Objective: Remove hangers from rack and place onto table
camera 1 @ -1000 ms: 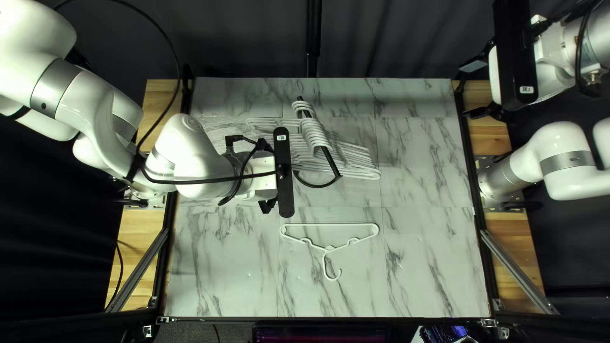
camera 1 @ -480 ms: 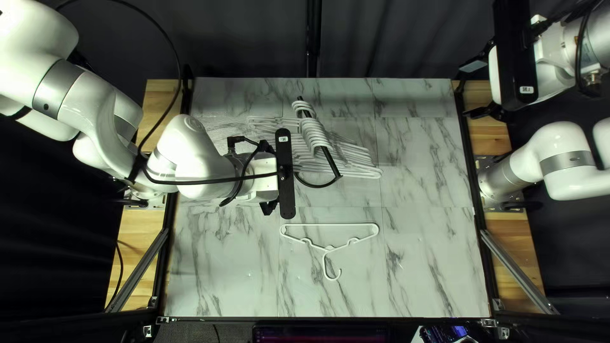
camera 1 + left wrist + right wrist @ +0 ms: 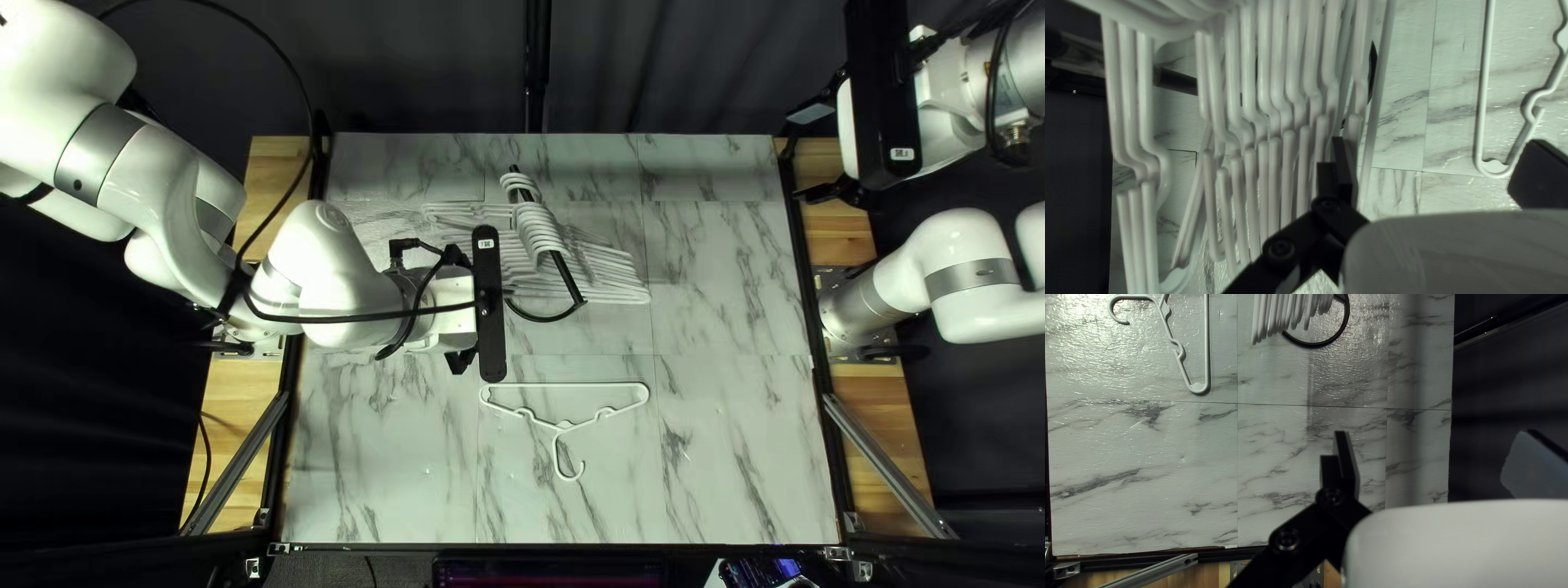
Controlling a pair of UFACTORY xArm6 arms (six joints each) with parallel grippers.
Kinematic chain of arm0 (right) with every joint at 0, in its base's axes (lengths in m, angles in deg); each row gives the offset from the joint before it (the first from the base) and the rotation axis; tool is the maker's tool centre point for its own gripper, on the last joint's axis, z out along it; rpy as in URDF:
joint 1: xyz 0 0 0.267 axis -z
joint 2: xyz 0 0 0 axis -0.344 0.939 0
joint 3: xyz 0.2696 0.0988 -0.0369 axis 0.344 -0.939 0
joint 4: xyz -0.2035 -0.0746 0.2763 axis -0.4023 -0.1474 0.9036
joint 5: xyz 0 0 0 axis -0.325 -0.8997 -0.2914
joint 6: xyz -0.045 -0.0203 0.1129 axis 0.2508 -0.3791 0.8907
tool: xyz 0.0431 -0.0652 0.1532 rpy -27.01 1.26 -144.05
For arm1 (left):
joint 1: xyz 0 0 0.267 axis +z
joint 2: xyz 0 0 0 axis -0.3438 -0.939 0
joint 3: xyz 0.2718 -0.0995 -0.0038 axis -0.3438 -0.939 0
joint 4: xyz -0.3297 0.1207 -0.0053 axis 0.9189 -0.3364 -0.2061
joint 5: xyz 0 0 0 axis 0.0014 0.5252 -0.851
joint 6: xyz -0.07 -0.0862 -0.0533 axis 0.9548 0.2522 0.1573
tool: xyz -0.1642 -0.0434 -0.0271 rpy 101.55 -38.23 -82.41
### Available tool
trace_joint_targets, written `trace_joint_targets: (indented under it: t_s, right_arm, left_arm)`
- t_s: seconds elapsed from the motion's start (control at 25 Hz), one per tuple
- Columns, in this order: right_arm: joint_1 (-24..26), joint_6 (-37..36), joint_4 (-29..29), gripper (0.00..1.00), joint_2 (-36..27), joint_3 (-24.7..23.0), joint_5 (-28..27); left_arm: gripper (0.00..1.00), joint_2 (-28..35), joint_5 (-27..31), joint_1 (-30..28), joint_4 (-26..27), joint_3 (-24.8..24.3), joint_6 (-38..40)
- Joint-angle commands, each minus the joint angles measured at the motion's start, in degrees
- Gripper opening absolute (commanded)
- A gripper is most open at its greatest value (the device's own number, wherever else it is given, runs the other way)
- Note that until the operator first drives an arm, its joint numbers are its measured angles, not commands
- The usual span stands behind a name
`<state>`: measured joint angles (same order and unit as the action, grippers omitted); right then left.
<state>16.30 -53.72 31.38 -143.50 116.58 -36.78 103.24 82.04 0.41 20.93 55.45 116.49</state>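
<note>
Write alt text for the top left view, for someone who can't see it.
White hangers hang bunched on a black rack on a marbled table, my left arm extended beside them. One loose hanger lies nearer the table's near edge; my right arm is at the right.

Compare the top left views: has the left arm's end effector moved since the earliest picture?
Yes, slightly: in the top left view the left end effector has shifted toward the table's near edge, closer to the lone hanger.
</note>
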Motion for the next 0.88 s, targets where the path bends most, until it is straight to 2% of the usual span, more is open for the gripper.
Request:
trace_joint_targets:
  t_s: [0.04,0.24,0.32,0.4,0.44,0.48,0.6,0.88]
  right_arm:
    - [0.0,0.0,0.0,1.00,0.0,0.0,0.0]
    - [0.0,0.0,0.0,1.00,0.0,0.0,0.0]
    - [0.0,0.0,0.0,1.00,0.0,0.0,0.0]
    - [0.0,0.0,0.0,1.00,0.0,0.0,0.0]
    - [0.0,0.0,0.0,1.00,0.0,0.0,0.0]
    - [0.0,0.0,0.0,1.00,0.0,0.0,0.0]
    - [0.0,0.0,0.0,1.00,0.0,0.0,0.0]
    - [0.0,0.0,0.0,1.00,0.0,0.0,0.0]
  left_arm:
    - [1.00,-0.3,0.1,-0.6,-0.5,0.2,0.8]
    - [1.00,-0.5,-0.5,-0.4,-0.9,-0.2,1.4]
    - [0.92,-0.5,-0.7,-0.2,-1.0,-0.4,1.4]
    - [0.56,-0.5,-1.0,0.1,-1.1,-0.5,1.4]
    - [0.17,-0.5,-1.2,0.3,-1.2,-0.6,1.4]
    - [0.08,-0.5,-1.4,0.5,-1.2,-0.7,1.4]
    - [0.04,-0.5,-1.7,1.0,-1.2,-0.6,1.0]
    - [0.05,-0.4,-1.3,1.9,-0.7,0.4,-0.8]
